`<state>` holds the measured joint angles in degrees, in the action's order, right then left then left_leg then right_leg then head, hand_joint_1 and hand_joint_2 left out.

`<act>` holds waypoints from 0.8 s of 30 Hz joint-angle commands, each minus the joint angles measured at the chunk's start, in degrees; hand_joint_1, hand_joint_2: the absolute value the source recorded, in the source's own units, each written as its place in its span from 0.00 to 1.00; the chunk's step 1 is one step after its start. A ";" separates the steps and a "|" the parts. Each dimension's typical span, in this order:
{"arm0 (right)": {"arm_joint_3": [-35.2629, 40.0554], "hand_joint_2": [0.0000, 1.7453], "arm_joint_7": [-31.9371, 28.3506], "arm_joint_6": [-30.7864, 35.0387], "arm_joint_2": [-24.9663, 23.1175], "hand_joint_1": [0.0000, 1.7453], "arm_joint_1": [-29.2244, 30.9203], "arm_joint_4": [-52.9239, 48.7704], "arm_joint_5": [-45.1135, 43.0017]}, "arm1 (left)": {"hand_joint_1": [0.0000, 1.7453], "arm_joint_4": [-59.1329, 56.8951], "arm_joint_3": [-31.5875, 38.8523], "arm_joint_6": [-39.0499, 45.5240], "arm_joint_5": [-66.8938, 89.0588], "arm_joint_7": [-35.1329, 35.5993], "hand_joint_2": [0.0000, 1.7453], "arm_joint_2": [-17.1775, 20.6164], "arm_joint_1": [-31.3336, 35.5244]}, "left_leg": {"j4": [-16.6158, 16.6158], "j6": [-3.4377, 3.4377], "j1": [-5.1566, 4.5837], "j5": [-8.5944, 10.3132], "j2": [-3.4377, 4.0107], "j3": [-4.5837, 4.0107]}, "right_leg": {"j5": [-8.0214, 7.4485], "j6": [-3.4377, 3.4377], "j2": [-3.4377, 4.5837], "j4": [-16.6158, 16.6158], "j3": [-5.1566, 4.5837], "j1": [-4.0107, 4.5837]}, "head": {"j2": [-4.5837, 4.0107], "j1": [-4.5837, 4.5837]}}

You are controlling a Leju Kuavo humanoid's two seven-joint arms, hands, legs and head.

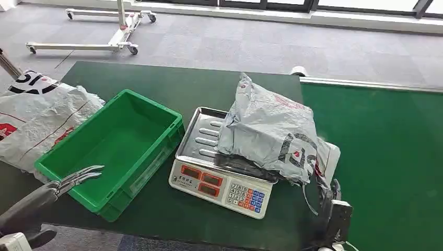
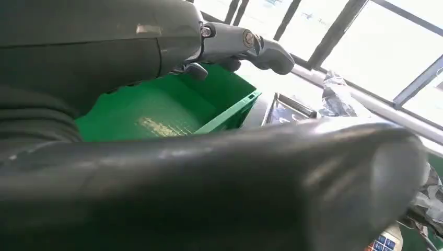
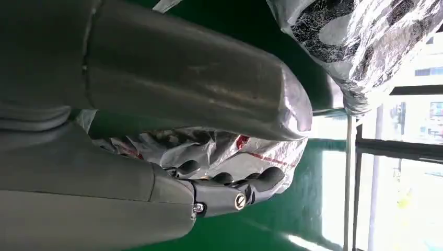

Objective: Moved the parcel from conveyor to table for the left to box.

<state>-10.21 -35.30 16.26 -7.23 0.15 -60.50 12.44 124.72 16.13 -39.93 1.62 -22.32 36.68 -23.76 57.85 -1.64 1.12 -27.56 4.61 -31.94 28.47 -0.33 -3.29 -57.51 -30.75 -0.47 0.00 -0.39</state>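
The parcel (image 1: 271,133) lies slumped on the scale (image 1: 222,180) beside the green box (image 1: 112,149), one end hanging off the pan toward the belt (image 1: 376,157). It looks a soft, crinkly, slippery poly bag, probably light, so I'd take it around its bulky middle. My left hand (image 1: 73,180) hovers empty, fingers apart, at the box's near rim; my right hand (image 3: 230,191) is beside the bag, but whether it holds it I cannot tell.

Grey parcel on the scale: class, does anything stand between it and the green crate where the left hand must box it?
Nothing visible does. The grey parcel lies on the scale, right beside the open green crate. The left hand hovers at the crate's near rim, holding nothing.
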 commanded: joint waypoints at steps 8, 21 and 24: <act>-1.16 0.00 0.43 -0.04 -0.71 0.00 1.29 4.27 -0.28 | 0.00 -1.84 0.85 -0.20 0.25 0.11 0.00 -2.67 1.10 | -0.05 0.06 -0.01 0.07 -0.17 -0.07 | -0.07 0.01 0.17 0.04 -0.08 -0.01 | 0.00 0.00; -1.16 0.00 0.43 -0.04 -0.71 0.00 1.29 4.27 -0.28 | 0.00 -1.84 0.85 -0.20 0.25 0.11 0.00 -2.67 1.10 | -0.09 0.09 -0.03 0.13 -0.27 -0.16 | -0.11 0.02 0.22 0.06 -0.17 -0.02 | 0.00 0.00; 18.95 1.00 -4.70 21.56 13.44 0.00 -6.14 -17.33 4.48 | 0.00 -10.71 6.34 21.40 21.85 -6.38 1.00 -24.27 11.59 | -0.14 0.10 -0.06 0.18 -0.32 -0.22 | -0.15 0.03 0.25 0.08 -0.25 -0.04 | 0.00 0.00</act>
<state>-10.21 -35.30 16.26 -7.23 0.16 -60.50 12.44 124.72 16.13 -39.93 1.62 -22.32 36.68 -23.76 57.85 -1.64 1.12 -27.56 4.61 -31.95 28.47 -0.33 -3.29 -57.51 -30.76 -0.47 0.00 -0.39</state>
